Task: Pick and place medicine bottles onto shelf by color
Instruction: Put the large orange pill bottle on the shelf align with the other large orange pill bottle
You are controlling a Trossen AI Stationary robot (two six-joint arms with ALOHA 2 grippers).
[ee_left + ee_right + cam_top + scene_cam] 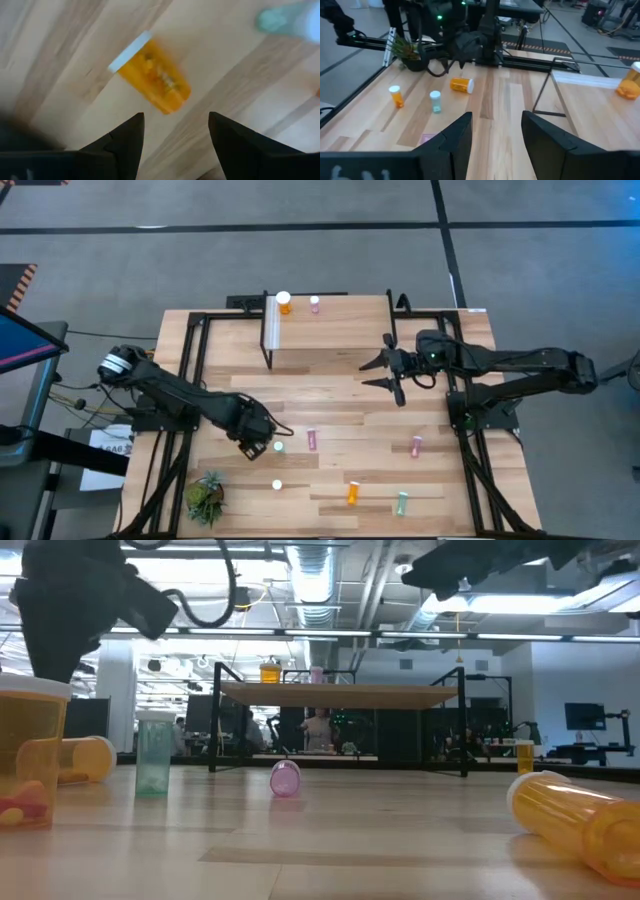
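High: left gripper (pixel 252 446) over near-left table, just left of upright green bottle (pixel 279 447); right gripper (pixel 385 373) beside shelf (pixel 330 330), jaws apart, empty.
Left wrist: fingers (pixel 127 142) spread, holding nothing, above lying orange bottle (pixel 152 80).
Right wrist: fingers (pixel 455 140) parted, nothing between.
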